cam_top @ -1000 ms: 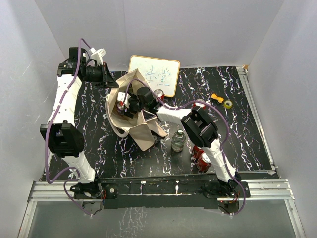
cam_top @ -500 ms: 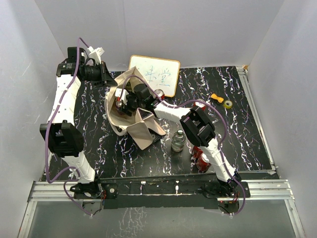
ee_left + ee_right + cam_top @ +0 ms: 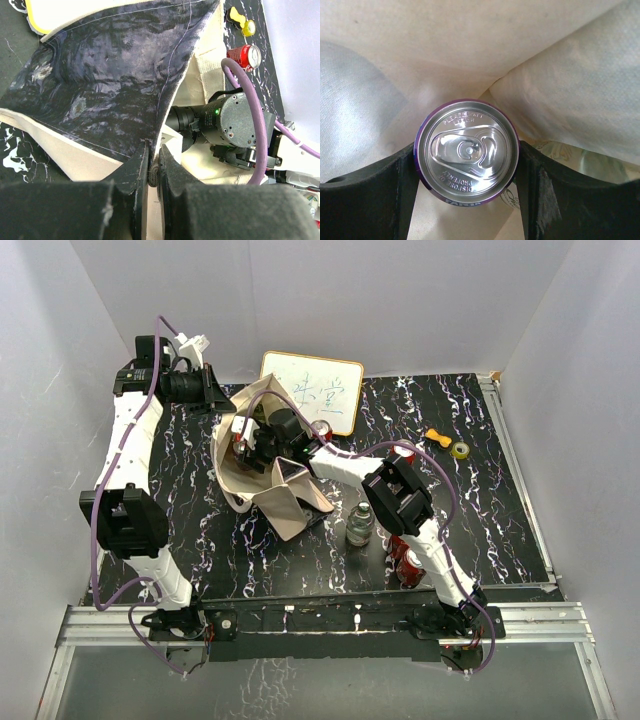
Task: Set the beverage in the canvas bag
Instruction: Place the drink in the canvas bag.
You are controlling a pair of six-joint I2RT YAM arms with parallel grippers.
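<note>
The canvas bag (image 3: 285, 502) stands open left of the table's middle, beige with a dark printed panel (image 3: 110, 75). My left gripper (image 3: 217, 403) is shut on the bag's rim, and the cloth edge shows pinched between its black pads (image 3: 142, 167). My right gripper (image 3: 247, 445) reaches down into the bag's mouth. In the right wrist view it (image 3: 467, 154) is shut on a purple beverage can (image 3: 466, 150), silver top facing the camera, with beige cloth all around. The can's lower part is hidden.
A white board with writing (image 3: 312, 390) leans behind the bag. A clear water bottle (image 3: 359, 525) stands right of the bag, and red cans (image 3: 408, 558) sit by the right arm. An orange piece (image 3: 437, 437) and a yellow roll (image 3: 460, 450) lie far right.
My right gripper with the can has shifted slightly left within the bag's mouth. The left gripper has kept its pinch on the rim and hardly moved.
</note>
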